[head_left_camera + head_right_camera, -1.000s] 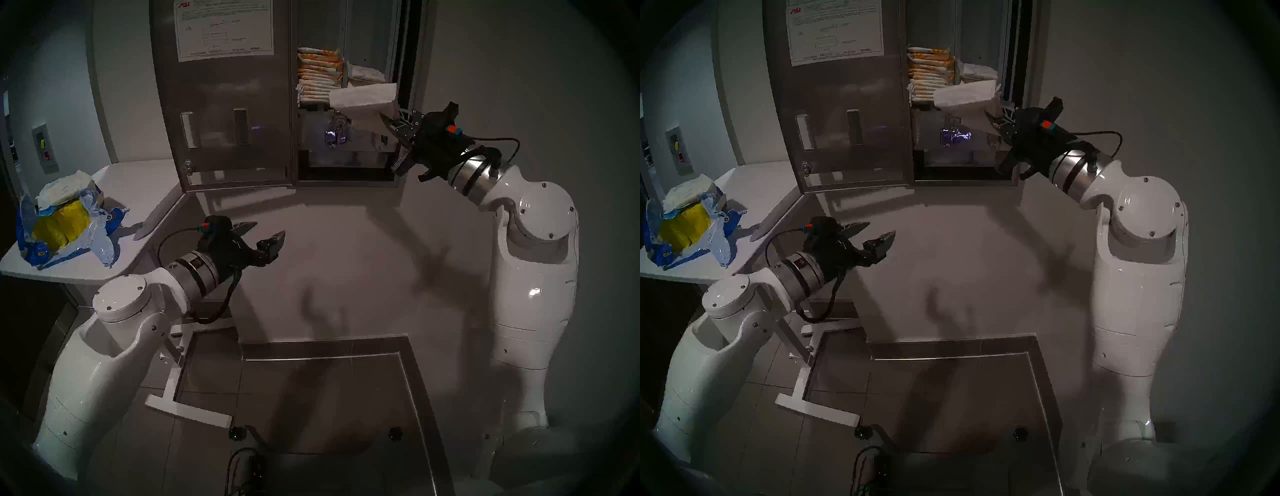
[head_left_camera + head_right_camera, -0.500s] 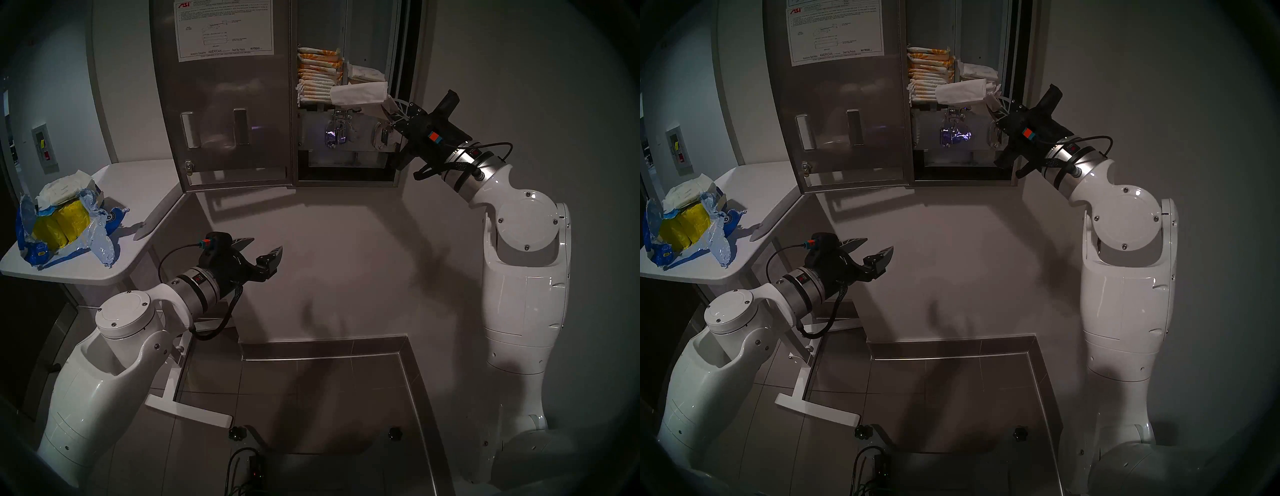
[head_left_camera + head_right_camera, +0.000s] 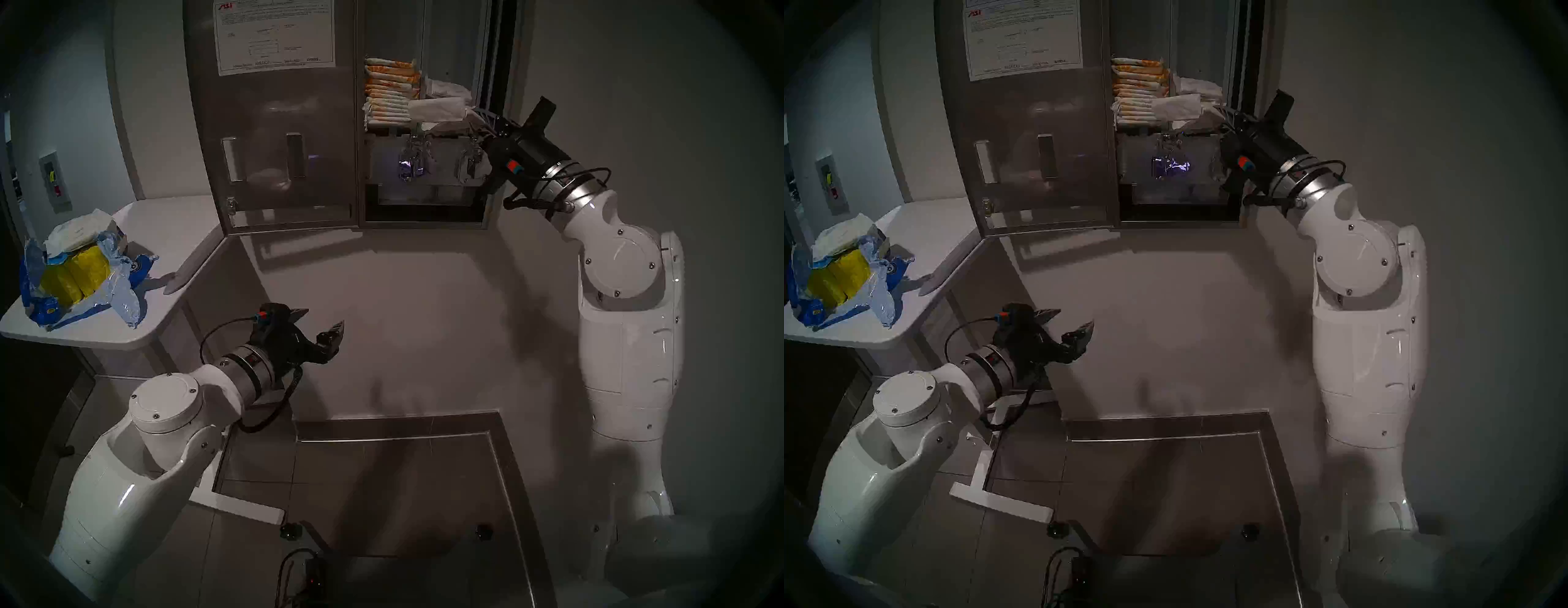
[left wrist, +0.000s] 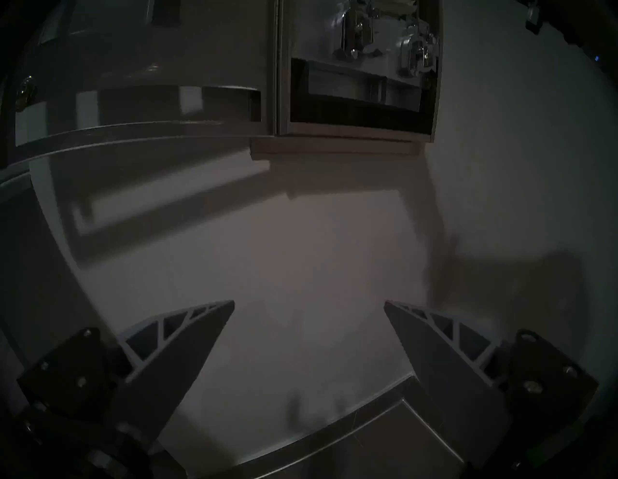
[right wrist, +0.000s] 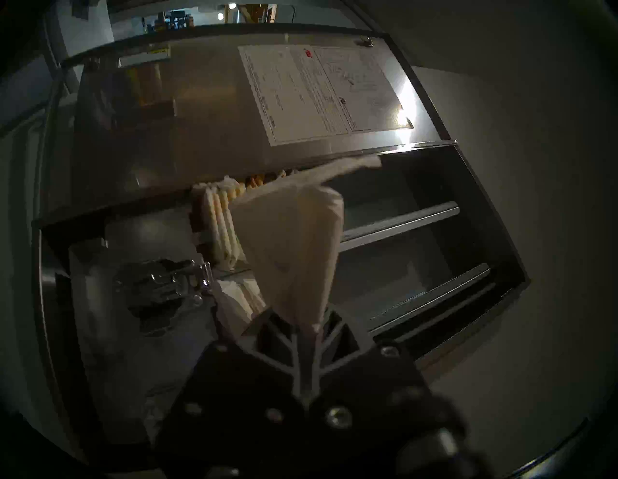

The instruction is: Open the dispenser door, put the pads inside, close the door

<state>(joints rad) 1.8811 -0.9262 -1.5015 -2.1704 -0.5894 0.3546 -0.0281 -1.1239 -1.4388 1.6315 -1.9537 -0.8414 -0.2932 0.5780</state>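
Observation:
The dispenser door (image 3: 280,140) stands swung open to the left, its white instruction sheet (image 3: 273,36) facing me. My right gripper (image 3: 475,118) is shut on one end of a plain white pad (image 3: 437,109), which reaches leftward into the open cabinet's right-hand column, above the chrome lever mechanisms. In the right wrist view the pad (image 5: 294,247) fans out from the closed right gripper (image 5: 306,321) toward the shelf. More white pads (image 3: 445,87) lie in that column. My left gripper (image 3: 320,325) hangs open and empty low by the wall, well below the door (image 4: 133,110).
A stack of orange-printed pads (image 3: 390,91) fills the cabinet's left column. At far left, a white side table (image 3: 169,229) carries a torn blue plastic bag with yellow bundles (image 3: 80,276) and white pads (image 3: 80,231) on top. The door's lower edge overhangs the table corner.
My right gripper has risen and pushed left, its wrist turning, carrying the white pad deeper into the cabinet. My left arm has sunk lower, still open.

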